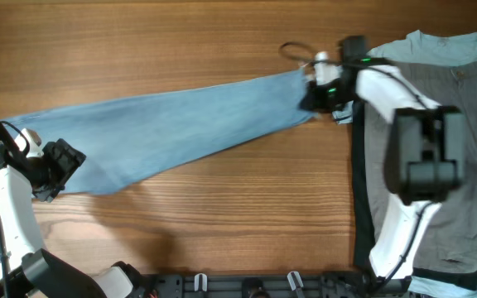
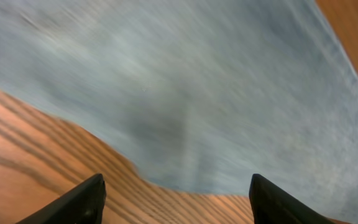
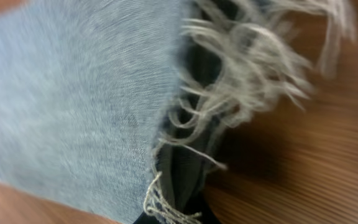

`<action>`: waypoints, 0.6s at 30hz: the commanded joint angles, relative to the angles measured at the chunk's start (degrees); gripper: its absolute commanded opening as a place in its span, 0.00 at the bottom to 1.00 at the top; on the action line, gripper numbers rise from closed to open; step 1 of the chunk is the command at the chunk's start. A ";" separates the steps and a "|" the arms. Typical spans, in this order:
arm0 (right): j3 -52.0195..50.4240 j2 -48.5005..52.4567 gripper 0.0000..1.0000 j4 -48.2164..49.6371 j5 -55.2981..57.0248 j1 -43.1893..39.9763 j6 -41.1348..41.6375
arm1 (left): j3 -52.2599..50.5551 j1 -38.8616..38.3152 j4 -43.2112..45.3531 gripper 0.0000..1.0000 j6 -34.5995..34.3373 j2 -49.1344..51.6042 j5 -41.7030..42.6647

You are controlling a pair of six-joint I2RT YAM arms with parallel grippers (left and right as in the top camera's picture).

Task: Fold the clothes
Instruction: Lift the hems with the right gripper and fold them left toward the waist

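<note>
The light-blue jeans (image 1: 180,124) lie stretched across the table from left to right. My right gripper (image 1: 315,93) is shut on their frayed hem (image 3: 229,81) at the right end, with loose threads hanging around the fingers. My left gripper (image 1: 66,165) is open and empty just over the left end of the jeans (image 2: 216,81), at the cloth's lower edge. Grey trousers (image 1: 462,157) lie on a pale-blue T-shirt (image 1: 437,48) at the far right.
A thin dark cable loop (image 1: 292,51) sticks out from the right gripper. The table's front edge carries black clamps (image 1: 247,285). Bare wood (image 1: 247,207) lies in front of the jeans.
</note>
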 commanded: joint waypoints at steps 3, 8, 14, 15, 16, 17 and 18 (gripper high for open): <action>1.42 -10.86 0.05 -1.09 -0.85 -8.09 -1.99 | 0.63 -3.15 6.54 0.33 1.33 -0.35 4.55; 5.16 -20.31 0.04 -1.01 0.83 -12.59 1.51 | -1.07 -7.04 15.39 0.10 1.33 6.01 -2.36; 12.15 -25.83 0.04 -4.92 0.85 -21.57 3.48 | -1.09 -7.04 20.72 0.18 1.29 22.27 -3.98; 13.22 -25.83 0.04 -5.22 0.83 -22.91 3.63 | -1.09 -7.04 21.11 0.18 1.20 24.15 -3.17; 14.64 -25.83 0.04 -6.03 0.72 -24.22 3.93 | -1.09 -7.04 21.49 0.21 1.09 26.27 -0.66; 15.74 -25.83 0.04 -6.84 -0.07 -24.76 3.91 | -1.07 -7.04 21.49 0.24 1.09 26.80 1.70; 16.65 -25.83 0.04 -7.61 -0.28 -24.79 3.87 | -1.05 -7.04 21.49 0.27 1.09 26.75 3.61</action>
